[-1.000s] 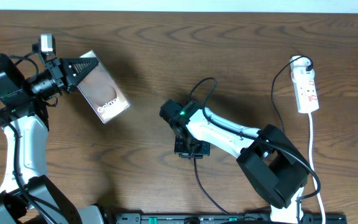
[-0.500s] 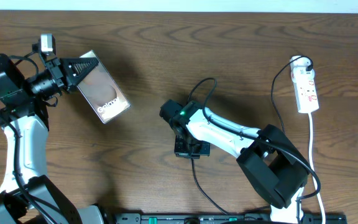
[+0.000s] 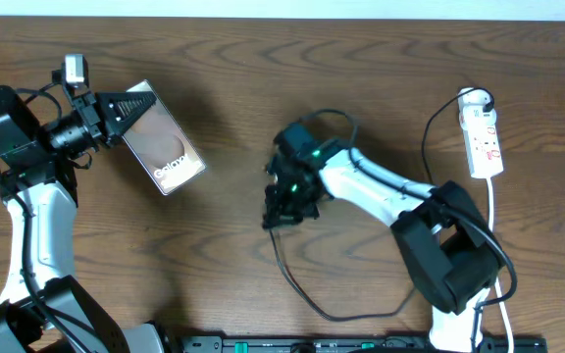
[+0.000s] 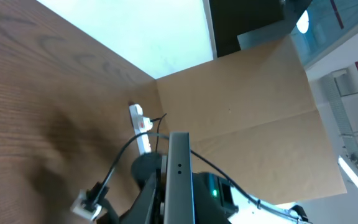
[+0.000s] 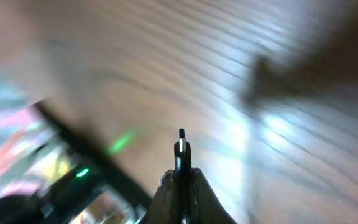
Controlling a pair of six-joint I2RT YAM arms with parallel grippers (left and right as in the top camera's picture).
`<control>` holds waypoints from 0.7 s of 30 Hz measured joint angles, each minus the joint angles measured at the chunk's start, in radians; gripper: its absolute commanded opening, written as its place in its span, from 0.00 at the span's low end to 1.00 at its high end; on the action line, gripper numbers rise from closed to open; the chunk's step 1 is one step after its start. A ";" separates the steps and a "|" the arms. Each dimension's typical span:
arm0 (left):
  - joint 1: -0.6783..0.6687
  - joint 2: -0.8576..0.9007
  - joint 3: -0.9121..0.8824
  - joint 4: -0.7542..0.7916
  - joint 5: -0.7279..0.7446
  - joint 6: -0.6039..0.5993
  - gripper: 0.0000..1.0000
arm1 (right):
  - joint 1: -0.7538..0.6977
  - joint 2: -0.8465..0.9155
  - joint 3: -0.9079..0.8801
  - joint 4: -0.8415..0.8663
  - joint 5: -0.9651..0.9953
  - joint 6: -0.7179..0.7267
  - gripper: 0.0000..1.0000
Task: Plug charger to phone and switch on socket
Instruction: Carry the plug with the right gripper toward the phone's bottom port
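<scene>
My left gripper [image 3: 126, 108] is shut on the phone [image 3: 165, 137], holding it by its upper left end at the table's left; the brownish face with white lettering points up. In the left wrist view the phone's edge [image 4: 180, 180] stands between the fingers. My right gripper [image 3: 281, 211] is at the table's middle, shut on the charger plug; its black tip [image 5: 181, 149] sticks out between the fingers. The charger cable [image 3: 297, 284] trails down towards the front edge. The white socket [image 3: 484, 137] lies at the far right.
The socket's white cord [image 3: 493, 235] runs down the right side. A black rail [image 3: 341, 343] lies along the front edge. The right wrist view is blurred by motion. Bare wood lies between the two grippers.
My right arm has swung up and left, lifting the charger plug; its cable has pulled back a little from the front edge. The left arm and phone have not moved.
</scene>
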 measured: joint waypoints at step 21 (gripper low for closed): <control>0.000 0.000 0.000 0.000 0.000 0.000 0.08 | -0.115 0.005 0.001 0.267 -0.769 -0.576 0.01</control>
